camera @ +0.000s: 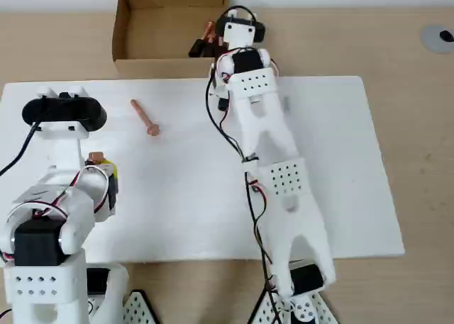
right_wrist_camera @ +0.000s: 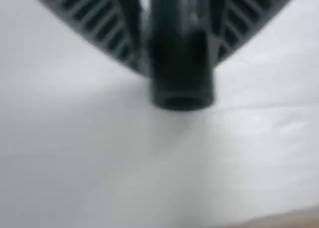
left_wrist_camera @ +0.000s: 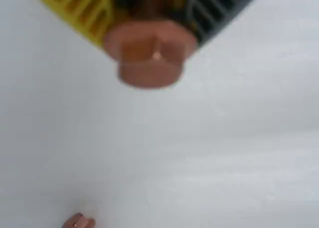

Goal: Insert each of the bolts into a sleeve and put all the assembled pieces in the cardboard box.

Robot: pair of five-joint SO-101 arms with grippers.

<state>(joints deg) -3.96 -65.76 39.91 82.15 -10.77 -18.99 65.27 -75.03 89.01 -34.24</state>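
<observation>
My left gripper (left_wrist_camera: 149, 16), with one yellow and one black finger, is shut on a copper bolt (left_wrist_camera: 148, 56) whose head faces the camera. In the high view this gripper (camera: 99, 166) hangs over the left side of the white mat (camera: 184, 196). A second copper bolt (camera: 145, 117) lies loose on the mat, and its head (left_wrist_camera: 78, 222) also shows in the left wrist view. My right gripper (right_wrist_camera: 182, 36) is shut on a black sleeve (right_wrist_camera: 182, 83) just above the mat, near the mat's far edge (camera: 222, 103). The cardboard box (camera: 142, 60) behind holds assembled pieces (camera: 202, 40).
The right arm (camera: 273, 161) stretches across the mat's middle toward the box. A grey round disc (camera: 436, 37) lies on the wooden table at the far right. Bare mat lies between the two arms and to the right.
</observation>
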